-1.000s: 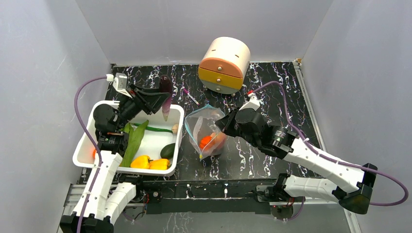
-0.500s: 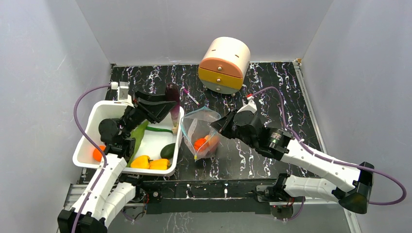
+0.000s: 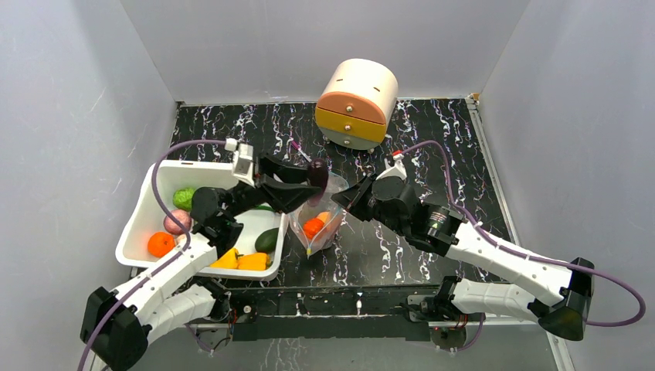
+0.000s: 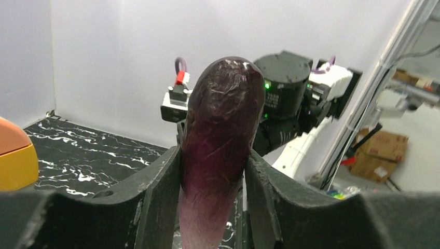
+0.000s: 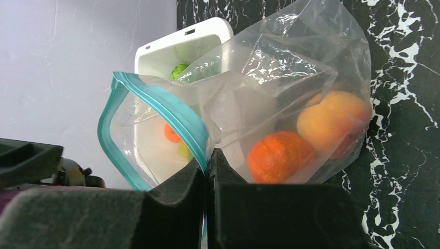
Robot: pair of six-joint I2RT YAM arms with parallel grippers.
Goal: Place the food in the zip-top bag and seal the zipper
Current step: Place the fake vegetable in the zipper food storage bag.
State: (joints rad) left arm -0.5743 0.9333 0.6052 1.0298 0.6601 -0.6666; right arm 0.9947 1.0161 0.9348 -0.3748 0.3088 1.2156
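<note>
Eggplant [image 4: 220, 129] now over zip-top bag [image 5: 270, 67]

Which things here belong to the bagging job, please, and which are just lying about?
Job: eggplant, left gripper holding it, zip-top bag, right gripper pinching its zipper, orange fruit inside, yellow peppers in white tub.
Lying about: round drawer box.

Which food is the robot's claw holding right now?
The purple eggplant, squeezed in the left claw beside the clear bag. The yellow peppers lie loose in the white tub; two orange fruits sit inside the bag.
</note>
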